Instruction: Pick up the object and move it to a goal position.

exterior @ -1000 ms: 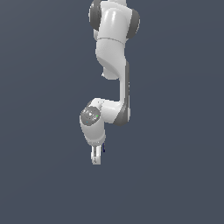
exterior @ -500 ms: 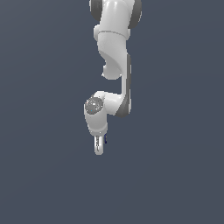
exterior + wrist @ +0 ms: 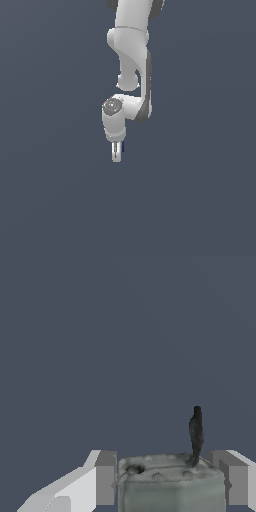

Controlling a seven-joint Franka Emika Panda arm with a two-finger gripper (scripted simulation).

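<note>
In the wrist view the small grey-green block (image 3: 170, 483) sits between my two fingers, one pad (image 3: 105, 478) on one side and the other pad (image 3: 232, 478) on the other, both touching it. Its thin dark stub (image 3: 196, 433) sticks out beyond the fingertips. In the exterior view my gripper (image 3: 116, 152) points down from the white arm, held in mid-air, with a sliver of the hand's dark blue mount (image 3: 123, 147) showing beside the fingers. The gripper is shut on the block.
Only a plain dark blue-grey background shows around the arm (image 3: 132, 65) in both views. No table, goal marker or other object is in view.
The arm has moved up and towards the exterior view's right, carrying the block in the shut gripper.
</note>
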